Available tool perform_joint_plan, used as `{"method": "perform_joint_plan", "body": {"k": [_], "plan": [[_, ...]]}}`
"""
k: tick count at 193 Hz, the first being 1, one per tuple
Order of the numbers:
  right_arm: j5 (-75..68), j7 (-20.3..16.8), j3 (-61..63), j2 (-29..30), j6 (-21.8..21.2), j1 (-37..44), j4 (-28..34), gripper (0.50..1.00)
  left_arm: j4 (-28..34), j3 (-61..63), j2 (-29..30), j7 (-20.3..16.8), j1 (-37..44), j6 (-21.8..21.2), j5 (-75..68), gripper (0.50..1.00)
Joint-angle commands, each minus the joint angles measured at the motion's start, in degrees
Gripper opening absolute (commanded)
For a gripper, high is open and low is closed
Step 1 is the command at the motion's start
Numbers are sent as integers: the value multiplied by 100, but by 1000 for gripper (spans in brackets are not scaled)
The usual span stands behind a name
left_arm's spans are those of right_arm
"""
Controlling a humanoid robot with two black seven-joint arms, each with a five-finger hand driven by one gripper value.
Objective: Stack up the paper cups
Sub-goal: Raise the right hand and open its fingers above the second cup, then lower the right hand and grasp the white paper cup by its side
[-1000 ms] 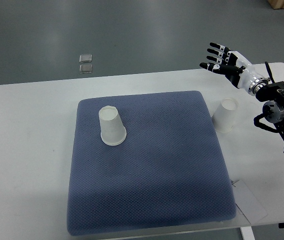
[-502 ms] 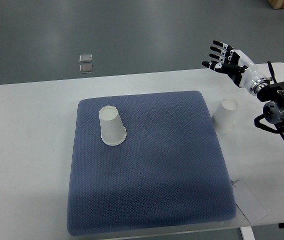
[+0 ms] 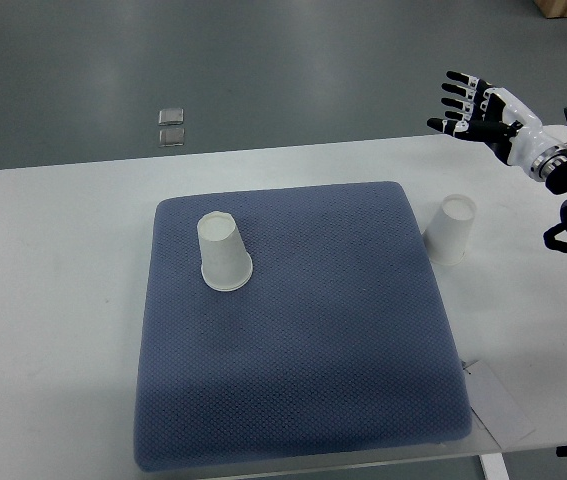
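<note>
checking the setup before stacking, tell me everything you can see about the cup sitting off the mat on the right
The right cup is a plain white paper cup standing upside down, its closed base up and its wider rim down on the white table. It looks undamaged and leans slightly in this view. It sits just beyond the right edge of the blue mat, close to it or barely touching; that cannot be told. Nothing grips it: the right hand is apart from it, fingers spread.

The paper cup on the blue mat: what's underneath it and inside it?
The paper cup stands upside down, rim down on the blue mat, nothing on top. Its inside is covered, so contents cannot be seen.
</note>
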State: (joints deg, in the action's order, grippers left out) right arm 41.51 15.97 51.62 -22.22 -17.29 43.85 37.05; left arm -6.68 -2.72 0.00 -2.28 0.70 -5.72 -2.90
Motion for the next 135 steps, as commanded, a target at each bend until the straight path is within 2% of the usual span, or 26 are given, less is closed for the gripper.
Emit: {"method": "perform_joint_plan", "body": {"k": [1,39,55,72,94,106,135], "plan": [[225,187,-293,-414,-398,141,215,915,0,0,0,0,1,1,0,1000],[1798,583,-399,-1083,-943,299,892,915,0,0,0,0,1,1,0,1000],[2739,697,-407,-1197,-952,334,1112,915,0,0,0,0,1,1,0,1000],[4004,987,-416,-1241,-943,334,1243,915,0,0,0,-9,1,1,0,1000],[4989,1189,-733,-1267,-864,352,1428,915,0,0,0,0,1,1,0,1000],[5235,1225,-1075,-1373,-679,413,1516,915,0,0,0,0,1,1,0,1000],[5385,1277,-2455,-1575,164,765,1525,915,0,0,0,0,1,1,0,1000]]}}
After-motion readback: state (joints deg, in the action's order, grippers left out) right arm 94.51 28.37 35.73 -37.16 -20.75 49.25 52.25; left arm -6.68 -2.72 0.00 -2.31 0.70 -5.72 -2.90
